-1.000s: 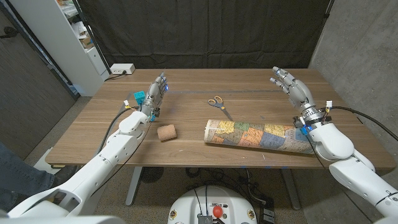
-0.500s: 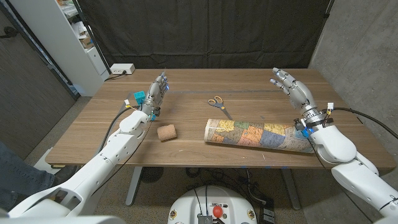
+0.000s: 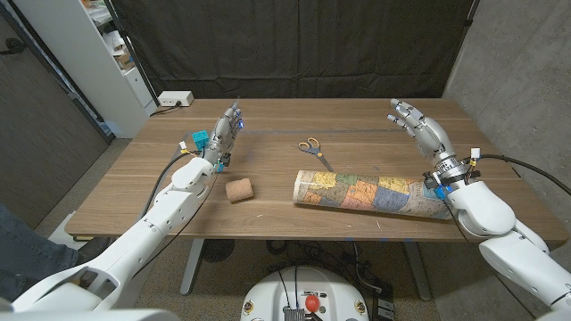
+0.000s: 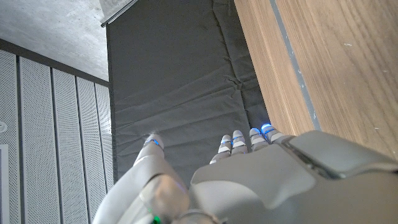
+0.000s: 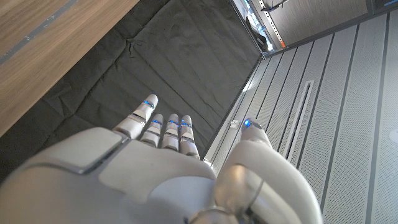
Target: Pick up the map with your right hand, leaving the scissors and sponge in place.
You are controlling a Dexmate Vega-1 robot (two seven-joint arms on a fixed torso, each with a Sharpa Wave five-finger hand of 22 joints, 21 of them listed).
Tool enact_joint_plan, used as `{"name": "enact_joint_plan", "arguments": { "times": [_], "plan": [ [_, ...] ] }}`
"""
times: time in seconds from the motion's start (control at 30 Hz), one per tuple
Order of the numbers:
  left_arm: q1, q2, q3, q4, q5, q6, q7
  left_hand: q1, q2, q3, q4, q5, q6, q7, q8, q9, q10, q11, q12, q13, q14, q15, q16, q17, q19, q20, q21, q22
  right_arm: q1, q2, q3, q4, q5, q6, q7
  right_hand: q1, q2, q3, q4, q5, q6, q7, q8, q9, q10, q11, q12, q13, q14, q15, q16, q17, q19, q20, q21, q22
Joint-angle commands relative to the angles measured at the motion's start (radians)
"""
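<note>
A rolled map [image 3: 370, 193] printed in coloured patches lies across the table right of centre. Behind its left end lie scissors [image 3: 312, 149] with orange handles. A brown sponge [image 3: 239, 189] sits left of the map. My right hand [image 3: 417, 127] hovers above the table behind the map's right end, fingers spread and holding nothing; the right wrist view shows its palm [image 5: 155, 174] with fingers extended. My left hand [image 3: 227, 132] stands at the back left with fingers straight, empty, far from the sponge; its palm [image 4: 261, 177] fills the lower part of the left wrist view.
A white power strip [image 3: 175, 99] lies at the table's back left corner. A black curtain [image 3: 294, 45] hangs behind the table. A white shelf unit [image 3: 116, 53] stands at the far left. The table's wood [image 4: 336, 56] runs alongside my left hand.
My right arm has shifted slightly forward and right along the map's end; the hand itself stays spread in nearly the same place. The left arm is still.
</note>
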Motion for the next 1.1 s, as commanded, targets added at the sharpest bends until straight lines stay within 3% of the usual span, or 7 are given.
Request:
{"name": "enact_joint_plan", "arguments": {
  "times": [0.03, 0.4, 1.1],
  "plan": [
    [-0.012, -0.005, 0.009, 0.011, 0.008, 0.010, -0.001, 0.001, 0.009, 0.001, -0.009, -0.001, 0.002, 0.000, -0.002, 0.004, 0.002, -0.002, -0.004, 0.004, -0.001, 0.000, -0.001, 0.003, -0.028, -0.004, -0.003, 0.004, -0.031, -0.005, 0.028, -0.024, -0.014, -0.013, 0.008, 0.012, -0.001, 0.000, -0.006, -0.004, 0.009, -0.003, 0.000, 0.003, 0.012, -0.002, 0.003, 0.004, 0.004, 0.003, 0.004, 0.002, 0.008, 0.005, -0.004, 0.006],
    [-0.020, -0.007, 0.014, 0.015, 0.012, 0.015, -0.001, 0.001, 0.011, 0.000, -0.012, -0.002, 0.007, -0.003, -0.002, 0.004, 0.007, -0.010, -0.003, 0.004, 0.003, -0.011, -0.001, 0.003, -0.021, -0.014, -0.008, 0.005, -0.061, 0.013, 0.048, -0.029, -0.026, 0.003, 0.007, 0.012, 0.000, 0.000, -0.008, -0.005, 0.009, -0.005, -0.001, 0.003, 0.013, -0.002, 0.002, 0.004, 0.004, 0.004, 0.004, 0.002, 0.009, 0.005, -0.006, 0.006],
    [-0.020, -0.003, 0.015, 0.001, 0.014, 0.021, -0.003, 0.001, 0.013, -0.002, -0.014, -0.002, 0.003, -0.005, -0.004, 0.004, 0.001, -0.012, -0.006, 0.004, -0.005, -0.008, -0.005, 0.003, -0.026, -0.011, -0.017, 0.005, -0.108, 0.032, 0.088, -0.067, -0.082, -0.007, 0.002, 0.019, 0.000, 0.001, -0.014, -0.006, 0.008, -0.015, -0.002, 0.003, 0.011, -0.009, 0.001, 0.004, 0.005, 0.004, 0.003, 0.001, 0.012, 0.006, -0.009, 0.006]
  ]
}}
